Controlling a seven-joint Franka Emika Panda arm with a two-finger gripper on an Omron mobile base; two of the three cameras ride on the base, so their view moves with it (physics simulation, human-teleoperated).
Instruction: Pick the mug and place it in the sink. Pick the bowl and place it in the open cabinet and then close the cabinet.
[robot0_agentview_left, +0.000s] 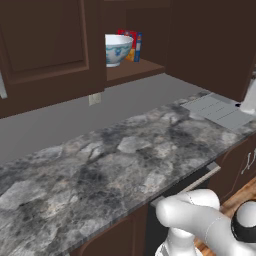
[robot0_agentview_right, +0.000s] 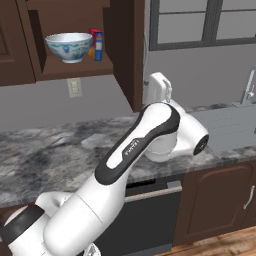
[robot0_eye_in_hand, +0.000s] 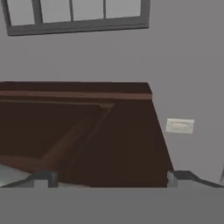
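Sitting upright, rim up, the bowl (robot0_agentview_left: 117, 49) rests inside the open cabinet (robot0_agentview_left: 135, 70) — gripper (robot0_eye_in_hand: 111, 181) jaws wide, empty, facing the cabinet door.

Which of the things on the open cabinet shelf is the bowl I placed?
The bowl is the round white one with blue pattern at the shelf's front; the red box and blue box stand upright behind it.

You can see small dark lettering along the robot's forearm (robot0_agentview_right: 131, 145), too blurred to read. The red and blue boxes (robot0_agentview_right: 97, 43) show print, none legible.
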